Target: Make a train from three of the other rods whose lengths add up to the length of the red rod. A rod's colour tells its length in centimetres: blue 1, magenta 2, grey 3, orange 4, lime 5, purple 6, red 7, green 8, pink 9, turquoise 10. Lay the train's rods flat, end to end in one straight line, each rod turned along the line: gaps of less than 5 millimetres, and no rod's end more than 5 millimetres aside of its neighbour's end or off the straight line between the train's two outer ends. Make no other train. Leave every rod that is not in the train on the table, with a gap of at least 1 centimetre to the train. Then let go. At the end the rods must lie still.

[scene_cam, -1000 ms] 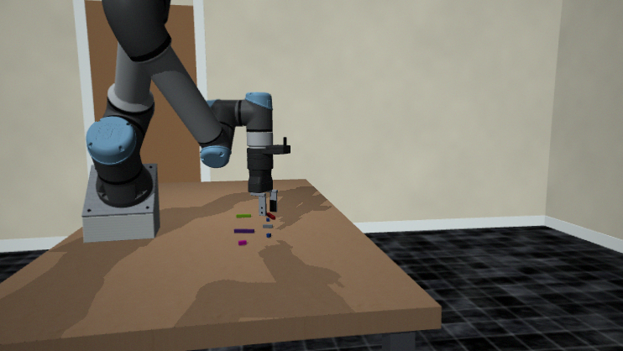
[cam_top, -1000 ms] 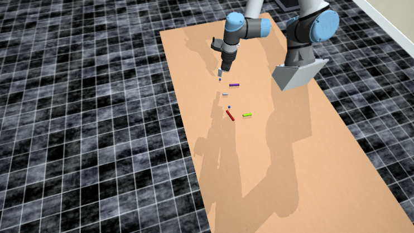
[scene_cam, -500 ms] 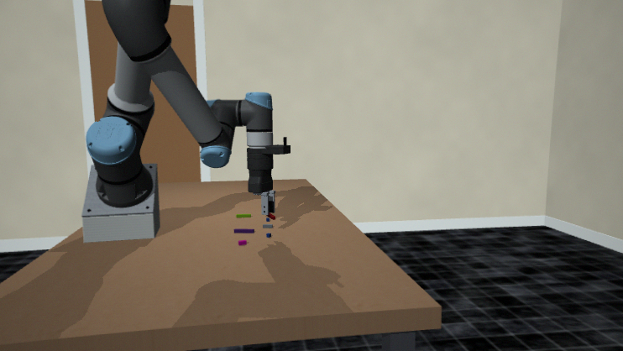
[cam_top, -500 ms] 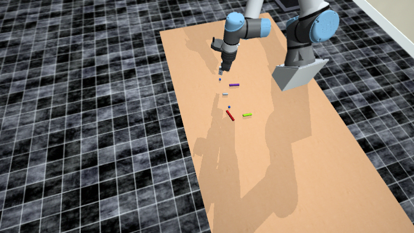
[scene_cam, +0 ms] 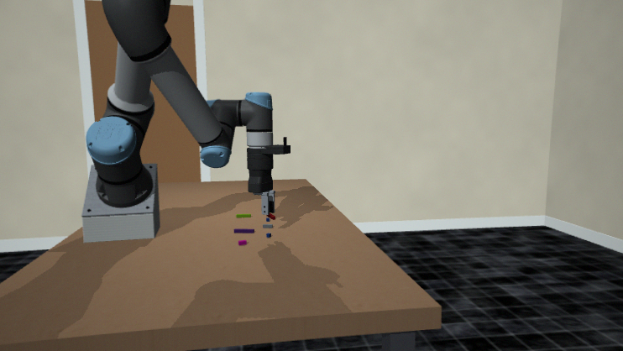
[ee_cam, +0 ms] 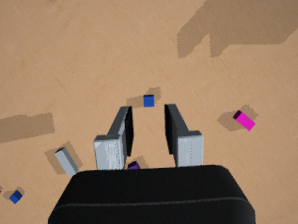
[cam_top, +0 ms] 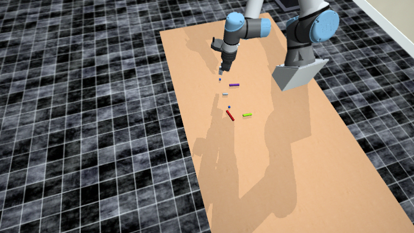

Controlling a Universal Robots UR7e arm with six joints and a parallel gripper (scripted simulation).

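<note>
My gripper (cam_top: 220, 73) (scene_cam: 268, 212) (ee_cam: 148, 120) is partly open and empty, above the table near one blue rod (cam_top: 220, 79) (scene_cam: 268, 235) (ee_cam: 149, 101). The other blue rod (cam_top: 229, 107) (scene_cam: 267, 219) (ee_cam: 16, 197) lies near the red rod (cam_top: 230, 115) (scene_cam: 272, 216), which lies slantwise. A grey rod (cam_top: 225, 93) (scene_cam: 267, 227) (ee_cam: 66, 161) lies between the blue ones. A purple rod (cam_top: 234, 85) (scene_cam: 243, 231) (ee_cam: 133, 166) is mostly hidden in the wrist view. A magenta rod (scene_cam: 242, 243) (ee_cam: 245, 121) is hidden in the top view. A lime rod (cam_top: 247, 115) (scene_cam: 243, 216) lies beyond the purple one. All rods lie apart.
The table (cam_top: 333, 173) (scene_cam: 348, 269) carries the rods and the robot's grey base (cam_top: 298, 76) (scene_cam: 119, 227). In the top view the rods lie toward the table's left edge. Arm shadows cross the table.
</note>
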